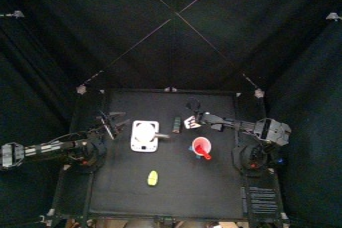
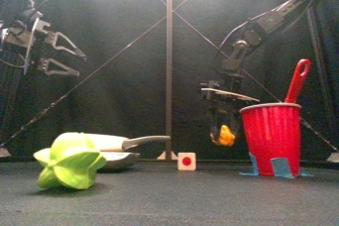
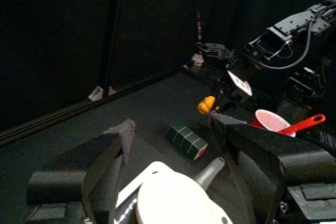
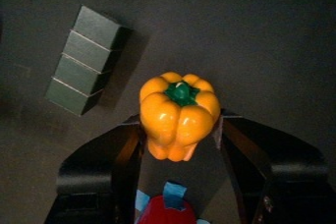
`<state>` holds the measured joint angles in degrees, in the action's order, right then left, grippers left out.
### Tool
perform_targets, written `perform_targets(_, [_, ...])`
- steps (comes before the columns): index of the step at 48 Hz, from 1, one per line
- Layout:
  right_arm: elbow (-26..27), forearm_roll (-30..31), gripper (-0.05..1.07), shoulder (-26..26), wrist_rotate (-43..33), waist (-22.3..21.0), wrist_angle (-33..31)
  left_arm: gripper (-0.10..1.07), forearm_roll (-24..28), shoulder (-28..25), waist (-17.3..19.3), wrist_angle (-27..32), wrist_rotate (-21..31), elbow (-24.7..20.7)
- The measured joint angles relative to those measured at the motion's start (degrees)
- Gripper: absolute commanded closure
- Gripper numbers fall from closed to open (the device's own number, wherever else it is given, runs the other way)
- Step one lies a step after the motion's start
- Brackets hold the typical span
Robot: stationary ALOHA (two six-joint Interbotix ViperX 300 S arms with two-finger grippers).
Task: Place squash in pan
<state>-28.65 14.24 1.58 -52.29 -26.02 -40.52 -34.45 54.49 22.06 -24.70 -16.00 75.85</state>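
- Black table (image 1: 120, 187), curtained on every side, carrying everything below.
- Right arm (image 2: 272, 17) reaching in from the right and bending down towards the table's middle, behind the cup.
- Left arm (image 1: 54, 150) held back at the table's left edge, raised, clear of all the objects.
- Left gripper (image 3: 172, 125) with jaws spread wide and nothing between them, raised to the left of the pan.
- Right gripper (image 4: 179, 122) with jaws set wide apart yet closed on an orange pepper (image 2: 227, 135), stem up, lifted off the table surface.
- White pan (image 1: 144, 137) left of centre, empty, handle pointing to the right in the front view.
- Red cup (image 2: 271, 139) right of centre, upright on the table with blue tape at its foot, with a red utensil (image 2: 298, 79) sticking out of its top; stands just in front of the held pepper.
- Yellow-green star fruit (image 2: 69, 161) lying on the table near the front edge, outside the pan and in front of it, partly hiding the pan's left side from the front.
- Dark green block (image 4: 85, 59) flat on the table near the pepper, between pan and right gripper.
- White end of the dark green block, with a red spot (image 2: 187, 160), between pan and cup.
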Motion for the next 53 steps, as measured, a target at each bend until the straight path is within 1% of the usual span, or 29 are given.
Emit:
perform_targets(9, [1.05,0.00,0.25,0.00,0.00,0.18,1.41,0.01,0.00,0.00,0.00,0.00,0.00,0.09])
perform_targets(14, [2.11,0.00,0.25,0.09,0.09,0.62,3.34,0.01,0.00,-0.09,0.00,0.00,0.09,0.09])
perform_targets(20, [4.31,0.00,0.25,0.88,0.18,2.20,7.38,0.01,0.00,0.00,0.00,0.00,0.00,0.09])
perform_targets(26, [7.03,0.00,0.25,2.11,0.09,4.66,12.13,0.01,0.00,0.00,0.00,0.00,0.00,0.09])
perform_targets(30, [9.05,0.00,0.25,3.52,0.09,6.68,15.21,0.01,0.00,0.00,0.00,0.00,0.00,0.09])
perform_targets(33, [10.99,0.00,0.25,5.01,0.09,7.56,16.26,0.01,0.00,0.00,0.00,0.00,0.00,0.09])
perform_targets(39, [15.12,0.44,0.25,8.44,0.18,9.23,16.88,0.01,0.00,0.00,0.00,0.00,0.00,0.09])
perform_targets(53, [23.82,1.76,0.25,16.00,0.18,10.63,17.05,0.01,0.00,0.00,0.00,0.00,0.00,0.18])
